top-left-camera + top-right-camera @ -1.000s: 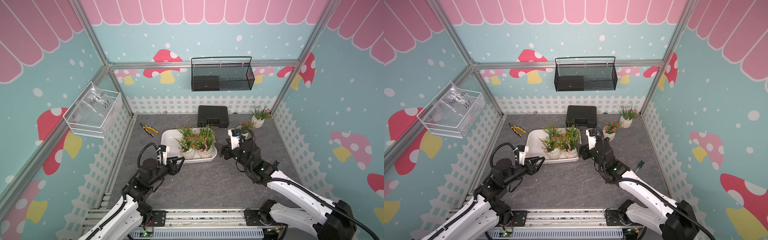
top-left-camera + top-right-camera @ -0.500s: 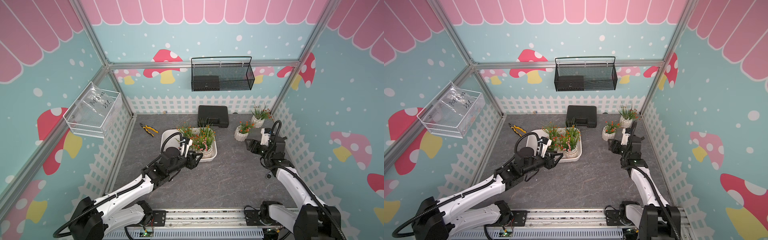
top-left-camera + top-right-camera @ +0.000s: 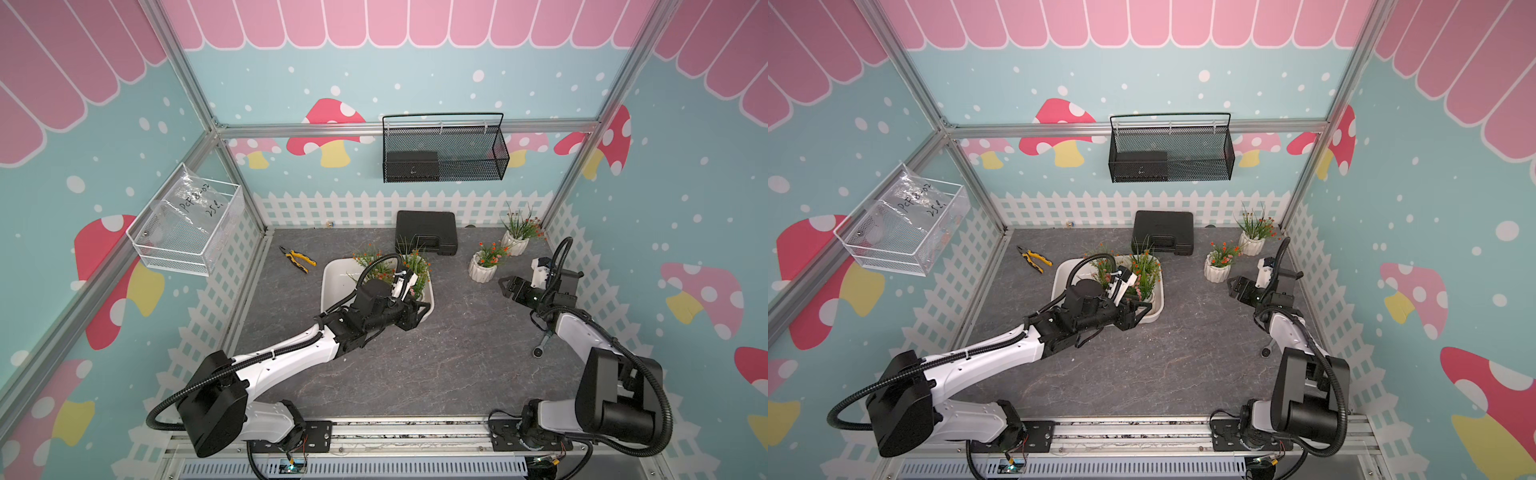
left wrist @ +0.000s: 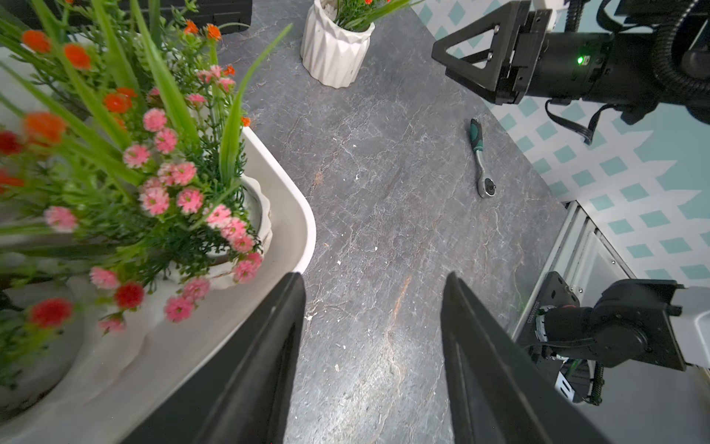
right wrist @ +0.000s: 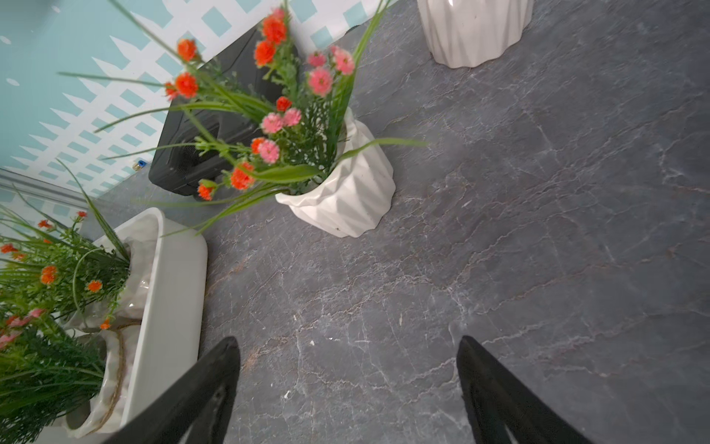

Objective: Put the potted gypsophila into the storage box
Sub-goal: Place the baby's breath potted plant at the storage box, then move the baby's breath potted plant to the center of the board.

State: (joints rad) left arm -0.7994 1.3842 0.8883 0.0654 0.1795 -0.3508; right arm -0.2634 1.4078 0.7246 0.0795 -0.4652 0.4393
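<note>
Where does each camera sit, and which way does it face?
Top views: above the arm bases, looking down on the table; left arm and right arm whole.
Left wrist: on its arm, looks past its open fingers and the storage box corner toward the right arm.
Right wrist: on its arm, looks past its open fingers to the nearer loose pot.
Both wrist views share that pot and box.
</note>
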